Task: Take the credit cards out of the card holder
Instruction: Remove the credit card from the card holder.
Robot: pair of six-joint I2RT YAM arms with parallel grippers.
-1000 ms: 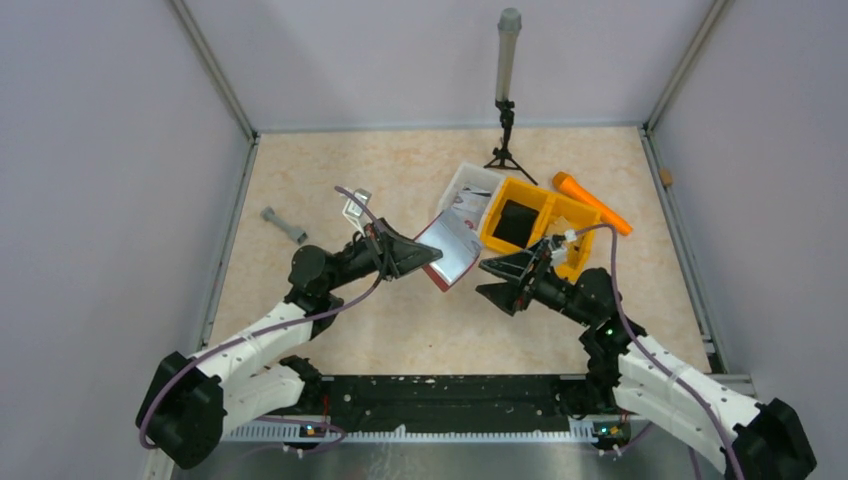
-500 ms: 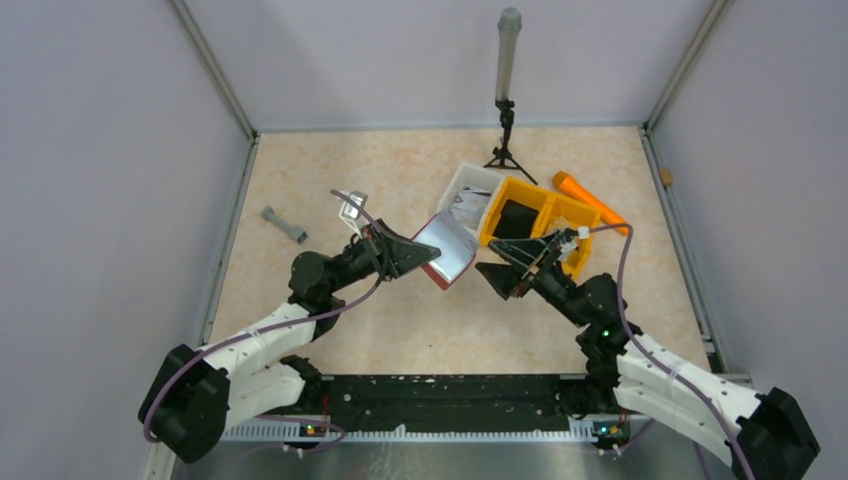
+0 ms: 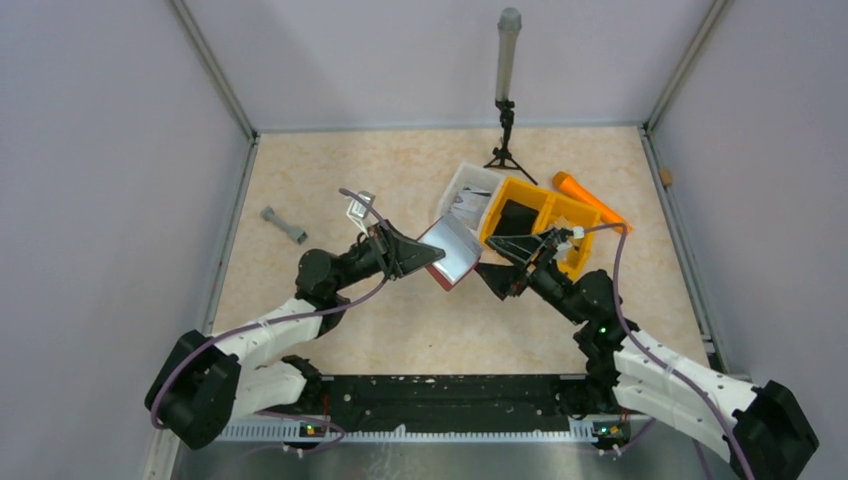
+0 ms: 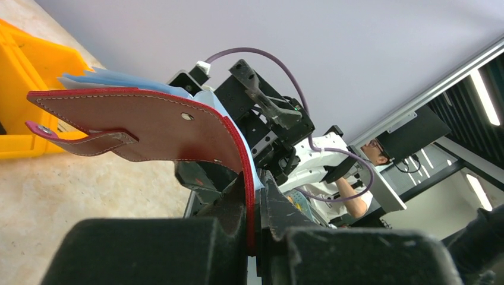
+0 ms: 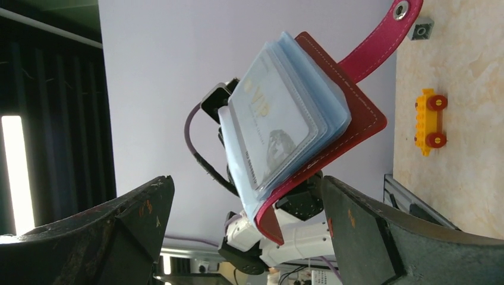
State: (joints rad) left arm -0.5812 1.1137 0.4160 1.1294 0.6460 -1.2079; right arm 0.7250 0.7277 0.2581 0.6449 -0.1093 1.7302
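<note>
Left gripper (image 3: 432,256) is clamped hard on one edge of the card holder (image 3: 452,250), holding it up off the table (image 3: 330,180) between the two arms. In the left wrist view the red cover (image 4: 148,122) curves up out of the jaws, with the snap tab (image 4: 77,140) hanging loose. Right gripper (image 3: 488,281) is spread as wide as it goes and empty, its fingers (image 5: 136,222) on either side of the holder but not touching it.

The credit cards (image 5: 276,127) sit inside bluish clear sleeves stacked on the inner face, and none is out yet.

My read for the pull:
- Narrow the right jaws first. At this width they would take the whole sleeve stack, cover included.
- Pinch only the exposed edge of the top card, not the plastic around it. I can't tell from here which side the sleeves open on, so that wants confirming before committing.
- Pull straight along the sleeve, with no twist — the left grip is on a thin edge and a side load could peel the holder out of it.
- Keep the pull clear of the yellow bin (image 3: 530,215) just behind.

Writing: the top card reads "VIP" in pale gold letters, with a small greyish picture below it — too soft to make out. No brand is legible on the holder, only a bare metal snap.
</note>
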